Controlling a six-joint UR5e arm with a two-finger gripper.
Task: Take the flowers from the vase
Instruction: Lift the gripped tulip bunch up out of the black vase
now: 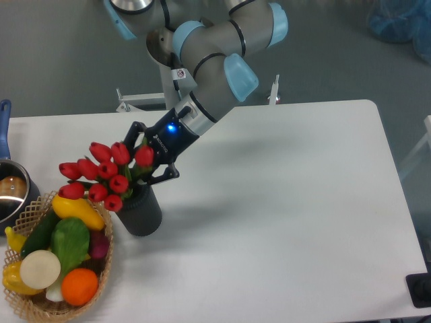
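Observation:
The flowers [101, 171], red tulip buds with green leaves, stand in the vase [140, 214], a dark ribbed cylinder at the table's left, and lean out to the left over its mouth. My gripper [149, 157] reaches down from the upper right. Its black fingers [166, 175] hold the right side of the bunch just above the vase's mouth, with one red bud between them. The stems are hidden behind the buds and fingers. The flowers are still in the vase.
A wicker basket [30, 306] of colourful fruit and vegetables sits at the front left, touching distance from the vase. A metal pot [10, 195] with a blue handle [4, 118] stands at the left edge. The white table [289, 222] stretches to the right.

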